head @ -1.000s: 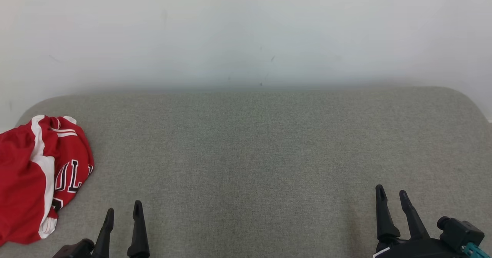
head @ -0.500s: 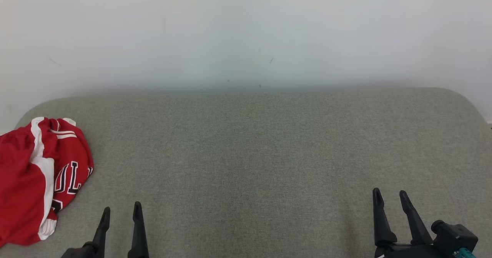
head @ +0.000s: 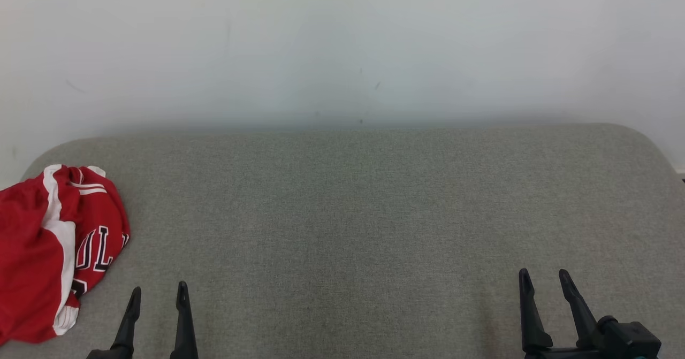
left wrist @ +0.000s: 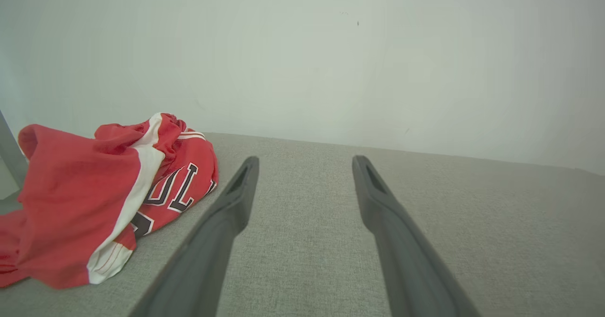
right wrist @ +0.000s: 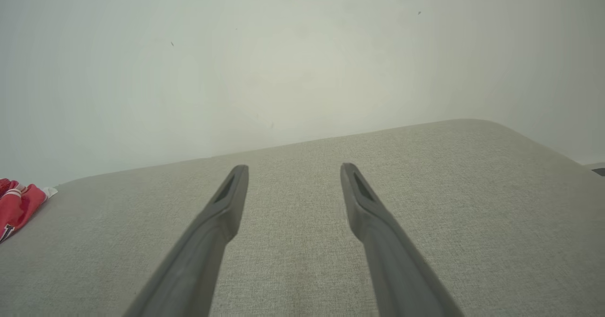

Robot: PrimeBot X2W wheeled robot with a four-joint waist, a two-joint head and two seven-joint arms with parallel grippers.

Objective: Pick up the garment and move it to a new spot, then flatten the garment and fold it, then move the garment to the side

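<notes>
A crumpled red garment (head: 48, 246) with white stripes and dark lettering lies in a heap at the far left of the grey fabric surface (head: 364, 209). The left wrist view has the garment (left wrist: 94, 194) at its left, just left of my own fingers. Its edge (right wrist: 19, 206) peeks in at the left border of the right wrist view. My left gripper (head: 158, 293) stands open at the lower left, a little to the right of the heap and apart from it, holding nothing. Open and empty too, my right gripper (head: 543, 279) is at the lower right, far from the garment.
A pale wall (head: 342, 43) rises straight behind the grey surface. The surface has rounded far corners, and its left edge runs close beside the garment. Its right edge (right wrist: 557, 151) drops off toward the floor.
Both grippers have stayed almost where they were, still open. The camera has tipped slightly, shifting the whole picture a little. The garment lies as before.
</notes>
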